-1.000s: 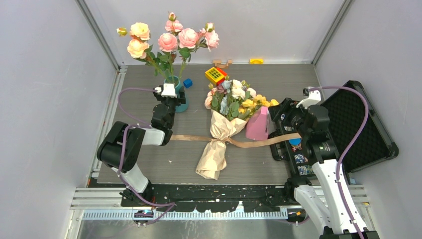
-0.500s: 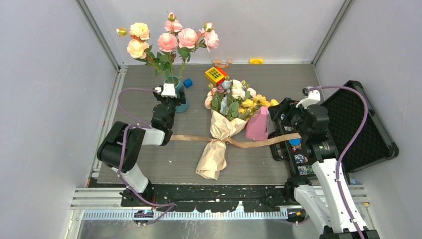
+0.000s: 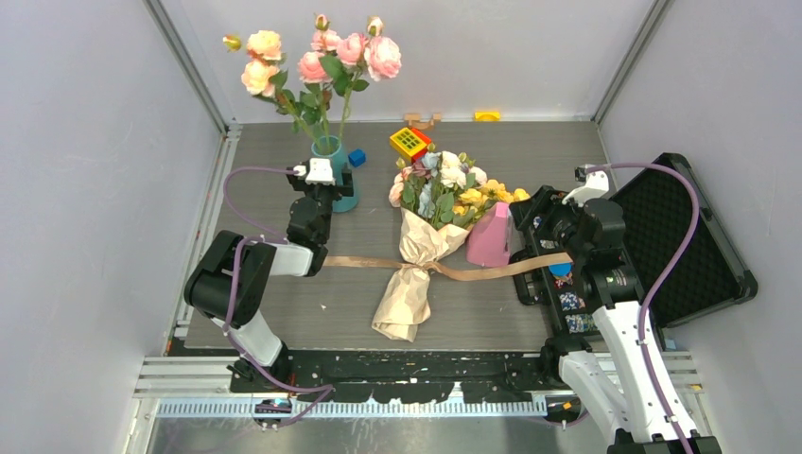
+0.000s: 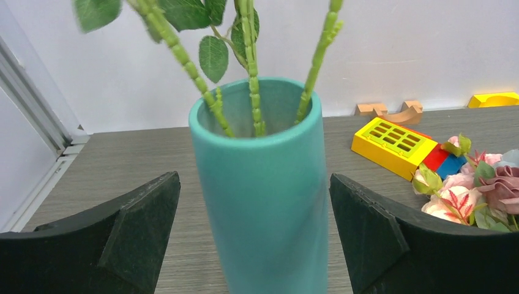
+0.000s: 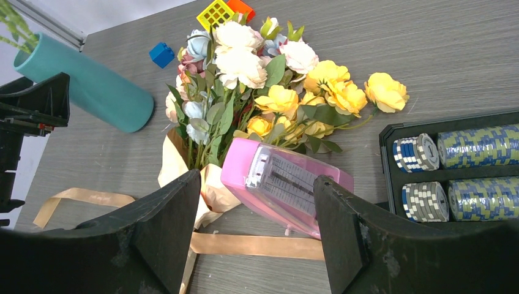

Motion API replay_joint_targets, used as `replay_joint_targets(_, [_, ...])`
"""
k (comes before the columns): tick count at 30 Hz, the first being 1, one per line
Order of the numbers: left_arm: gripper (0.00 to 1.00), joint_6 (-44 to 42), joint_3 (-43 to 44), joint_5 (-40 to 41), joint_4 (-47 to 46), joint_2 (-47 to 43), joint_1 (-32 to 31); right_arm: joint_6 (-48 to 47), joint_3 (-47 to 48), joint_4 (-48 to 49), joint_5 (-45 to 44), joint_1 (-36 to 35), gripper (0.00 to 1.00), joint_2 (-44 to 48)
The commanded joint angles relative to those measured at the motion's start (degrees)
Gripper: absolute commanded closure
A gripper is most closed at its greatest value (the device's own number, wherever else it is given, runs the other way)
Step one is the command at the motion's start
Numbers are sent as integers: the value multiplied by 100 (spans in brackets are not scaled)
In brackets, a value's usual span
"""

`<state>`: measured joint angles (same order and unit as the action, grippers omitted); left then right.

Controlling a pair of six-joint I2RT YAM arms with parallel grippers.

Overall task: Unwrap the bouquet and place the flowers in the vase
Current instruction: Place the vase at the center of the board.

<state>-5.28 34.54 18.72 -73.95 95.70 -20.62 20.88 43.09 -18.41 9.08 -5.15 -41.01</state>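
A grey wood-grain tabletop (image 3: 549,156) sits inside pale walls (image 3: 85,142) with aluminium corner posts (image 3: 189,66). The left gripper (image 4: 252,184) has its jaws spread on either side of the teal vase (image 4: 263,153), clear of it. The right gripper (image 5: 257,180), also spread and empty, hovers over a pink box (image 5: 284,184), perhaps a metronome. The wrapped bouquet (image 5: 190,159) lies just ahead and to its left, and the flowers (image 5: 245,61) fan out beyond its fingertips.

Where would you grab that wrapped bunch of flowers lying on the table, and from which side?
Probably take the bouquet at its tied waist, where the ribbon cinches it: the narrowest, firmest part. It lies flat, so come straight down from above with the jaws across the waist. The flowers at the far end spread wide and would crush.
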Motion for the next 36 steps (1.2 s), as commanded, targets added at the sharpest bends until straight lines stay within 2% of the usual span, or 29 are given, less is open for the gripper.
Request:
replay_joint_targets(1, [4, -162, 31, 154, -479, -195, -3, -41, 24, 243, -12, -21, 27, 6])
replay_joint_targets(13, [0, -139, -37, 158, -468, -290, -3, -49, 32, 242, -19, -22, 27, -8])
replay_joint_targets(19, [0, 54, -219, 258, 342, -1046, -3, -49, 63, 224, -16, -21, 24, 42])
replay_joint_targets(27, [0, 796, -405, 140, 2672, -2820, -3, -22, 130, 140, 5, -20, 20, 196])
replay_joint_targets(32, [0, 1435, 90, -226, 5240, -3888, -3, 110, 384, -165, 10, -21, 19, 200])
replay_joint_targets(36, [0, 2300, 452, -362, 7091, -4499, -35, 273, 670, -558, 114, -21, 20, 110])
